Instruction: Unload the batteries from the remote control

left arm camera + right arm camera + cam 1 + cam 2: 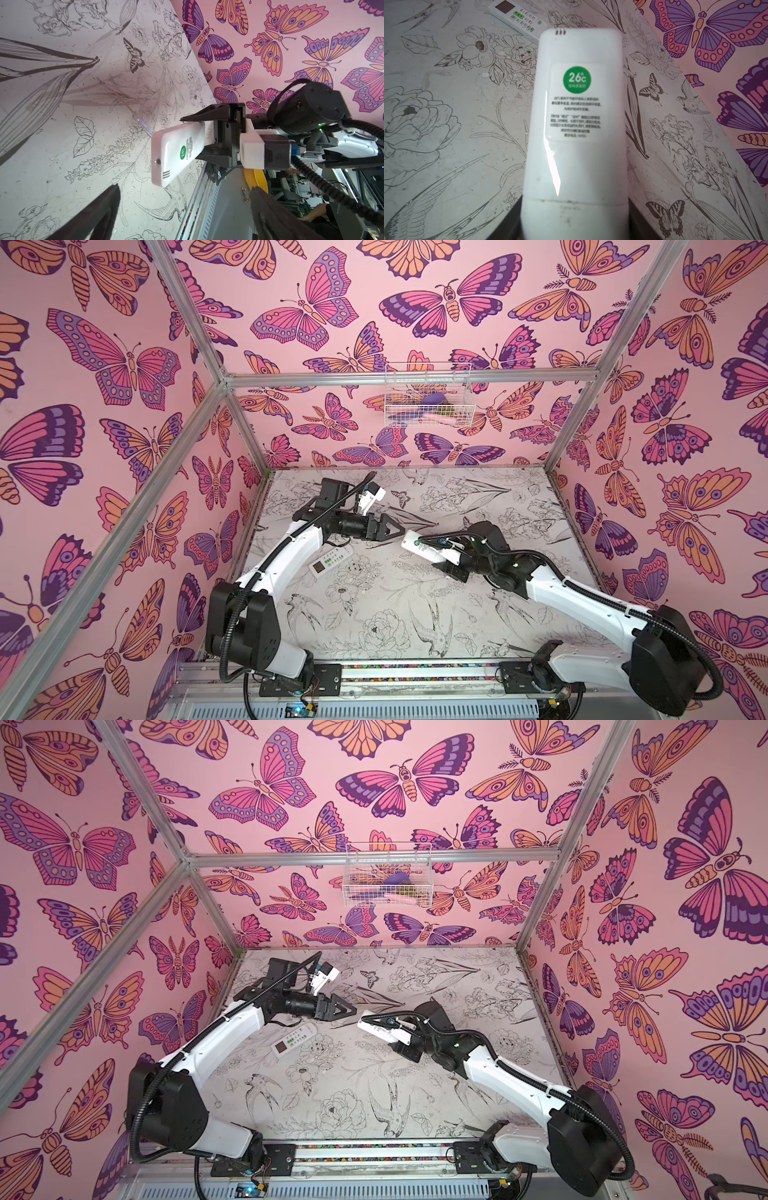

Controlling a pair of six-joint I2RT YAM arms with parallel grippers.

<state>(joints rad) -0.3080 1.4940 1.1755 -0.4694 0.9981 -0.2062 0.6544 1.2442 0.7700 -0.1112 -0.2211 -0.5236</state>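
Gripping the white remote control by one end, the right hand holds it clear of the bench, back face up, jaws closed on its long edges. The right wrist view shows that back closest: a round green sticker marked 26°C, blurred print below it, and a seam across the casing near the jaws. The left wrist view alone shows a slim clear-handled tool lying on the bench beyond the remote control. Both top views show a second remote lying buttons up on the bench under the left forearm, well apart from the held one. The left hand hovers above the bench with jaws spread wide and nothing between them, pointing at the remote control's free end, near it but not touching. Both arms reach in from the near edge, their hands facing each other across the middle.
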